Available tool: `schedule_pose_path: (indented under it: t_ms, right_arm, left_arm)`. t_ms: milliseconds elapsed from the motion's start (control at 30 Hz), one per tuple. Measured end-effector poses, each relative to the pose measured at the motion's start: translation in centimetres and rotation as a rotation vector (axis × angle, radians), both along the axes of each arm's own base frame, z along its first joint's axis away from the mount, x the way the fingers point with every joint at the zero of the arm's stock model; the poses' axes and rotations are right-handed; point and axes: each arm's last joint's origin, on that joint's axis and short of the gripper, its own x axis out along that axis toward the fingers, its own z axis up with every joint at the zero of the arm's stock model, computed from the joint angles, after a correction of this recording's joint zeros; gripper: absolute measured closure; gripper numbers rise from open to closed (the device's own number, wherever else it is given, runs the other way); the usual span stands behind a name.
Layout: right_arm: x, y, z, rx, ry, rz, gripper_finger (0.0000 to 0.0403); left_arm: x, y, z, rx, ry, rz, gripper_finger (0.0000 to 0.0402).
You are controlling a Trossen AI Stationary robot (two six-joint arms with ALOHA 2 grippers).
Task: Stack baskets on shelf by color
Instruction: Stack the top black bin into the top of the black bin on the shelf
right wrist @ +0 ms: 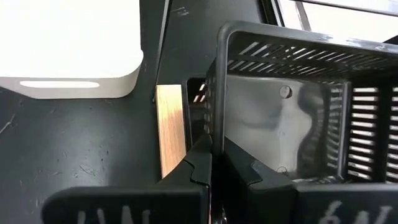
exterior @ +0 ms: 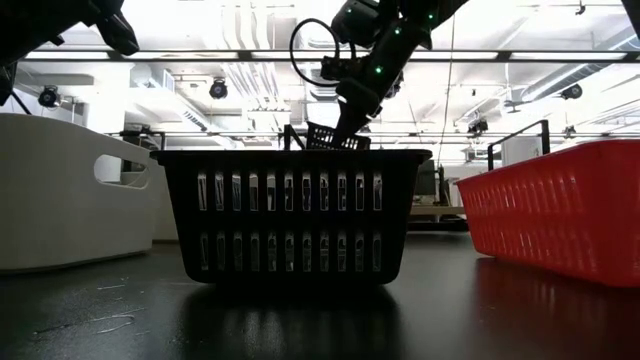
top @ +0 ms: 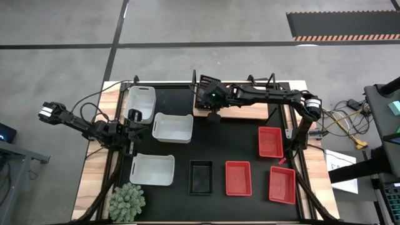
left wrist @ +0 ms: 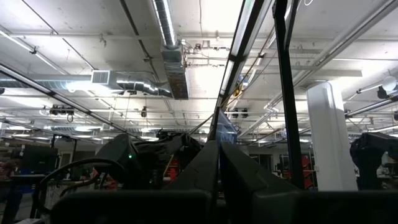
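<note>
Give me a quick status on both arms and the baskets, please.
Right end effector shut on a black basket's wall, over the shelf. Left end effector shut, empty, raised at table's left. Nothing seen in the way.

Plastic, wood and a scuffed mat.
The black basket [right wrist: 298, 106] I pinch is slotted plastic with a glossy floor; the red baskets [top: 270, 142] are ribbed plastic, the white baskets [top: 173, 127] smooth, milky plastic. Upper centre, my shelf [right wrist: 171, 127] shows pale bare wood. The tabletop mat [exterior: 320, 320] looks dark, faintly shiny, scratched.
</note>
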Motion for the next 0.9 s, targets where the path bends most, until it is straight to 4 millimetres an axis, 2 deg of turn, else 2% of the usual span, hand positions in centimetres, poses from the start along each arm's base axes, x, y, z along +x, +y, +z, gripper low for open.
schedule_pose_path:
  t_ms: [400,600,900]
  right_arm:
    - [0.7,-0.2,-1.8,0.002,0.053,0.017,0.0394]
    - [0.7,-0.2,-1.9,0.012,0.049,0.003,0.0391]
    - [0.7,-0.2,-1.8,0.042,0.033,-0.038,0.0328]
  left_arm:
    - [0.0,0.0,0.0,-0.001,0.000,-0.001,0.0402]
    - [0.0,0.0,0.0,-0.001,0.000,-0.001,0.0402]
    - [0.0,0.0,0.0,-0.001,0.000,-0.001,0.0402]
